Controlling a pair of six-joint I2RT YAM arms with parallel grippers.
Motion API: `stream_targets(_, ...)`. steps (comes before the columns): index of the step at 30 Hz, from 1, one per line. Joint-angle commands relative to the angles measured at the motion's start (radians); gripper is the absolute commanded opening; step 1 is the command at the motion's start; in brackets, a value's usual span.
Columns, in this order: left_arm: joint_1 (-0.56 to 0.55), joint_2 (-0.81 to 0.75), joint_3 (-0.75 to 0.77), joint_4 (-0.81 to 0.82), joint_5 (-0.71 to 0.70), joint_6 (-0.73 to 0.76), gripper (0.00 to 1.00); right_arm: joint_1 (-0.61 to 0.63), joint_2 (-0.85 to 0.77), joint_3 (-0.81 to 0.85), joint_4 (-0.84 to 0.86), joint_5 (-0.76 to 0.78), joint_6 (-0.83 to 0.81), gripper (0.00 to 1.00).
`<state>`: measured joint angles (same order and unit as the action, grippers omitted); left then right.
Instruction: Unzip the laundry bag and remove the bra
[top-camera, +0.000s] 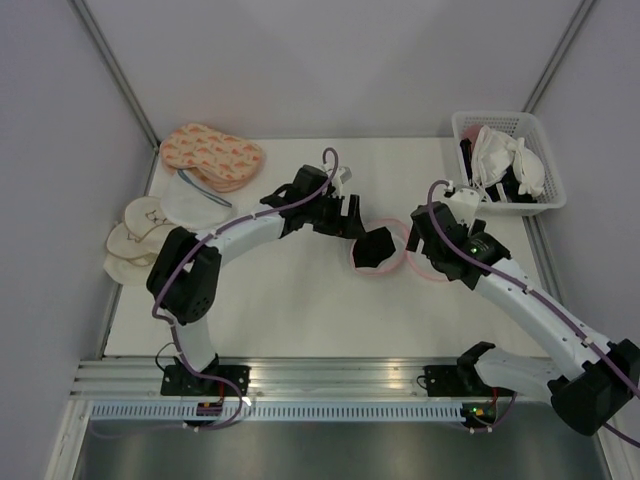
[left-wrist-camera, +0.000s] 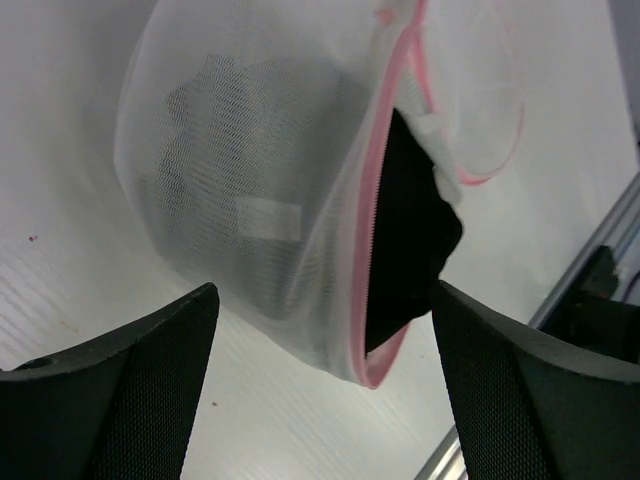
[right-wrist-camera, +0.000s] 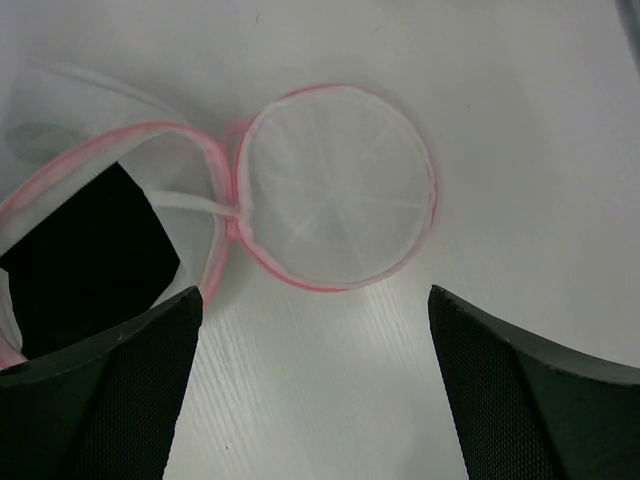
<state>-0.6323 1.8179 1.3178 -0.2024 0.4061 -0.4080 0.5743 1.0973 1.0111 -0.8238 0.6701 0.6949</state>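
The white mesh laundry bag (top-camera: 380, 262) with a pink zip rim lies open at the table's middle, its round lid (right-wrist-camera: 335, 190) flipped out flat to the right. The black bra (top-camera: 376, 247) sits in the open body; it also shows in the left wrist view (left-wrist-camera: 405, 235) and in the right wrist view (right-wrist-camera: 90, 255). My left gripper (top-camera: 348, 218) is open just left of the bag (left-wrist-camera: 240, 170), holding nothing. My right gripper (top-camera: 424, 240) is open over the lid, holding nothing.
A white basket (top-camera: 540, 200) with white padded bras stands at the back right. Flat peach patterned pads (top-camera: 210, 152) and cream round pads (top-camera: 135, 240) lie at the back left. Metal rail (top-camera: 330, 378) runs along the near edge.
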Motion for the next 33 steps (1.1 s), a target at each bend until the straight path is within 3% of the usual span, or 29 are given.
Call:
stream_targets(1,-0.020,0.041,0.058,-0.080,-0.064,0.192,0.90,0.004,0.013,-0.049,0.075,-0.130,-0.029,0.98)
stream_targets(5,-0.024,0.081,0.069,-0.078,-0.090,0.196,0.89,0.004,0.012,-0.083,0.117,-0.152,-0.044,0.98)
stream_targets(8,-0.038,0.104,0.078,-0.077,-0.089,0.195,0.81,0.004,0.012,-0.130,0.188,-0.204,-0.070,0.98)
stream_targets(10,-0.044,0.104,0.069,-0.062,-0.075,0.183,0.70,0.002,0.012,-0.155,0.270,-0.271,-0.081,0.98)
stream_targets(14,-0.058,0.075,0.029,-0.022,-0.053,0.153,0.58,0.002,0.048,-0.201,0.383,-0.397,-0.058,0.97)
stream_targets(17,-0.061,0.043,-0.017,0.009,-0.038,0.126,0.38,0.002,0.067,-0.245,0.482,-0.467,-0.011,0.93)
stream_targets(20,-0.064,-0.003,-0.078,0.037,-0.021,0.086,0.27,0.002,0.030,-0.311,0.599,-0.526,0.058,0.91)
stream_targets(33,-0.119,-0.213,-0.373,0.346,-0.016,-0.242,0.15,0.002,-0.037,-0.447,0.793,-0.566,0.294,0.73)
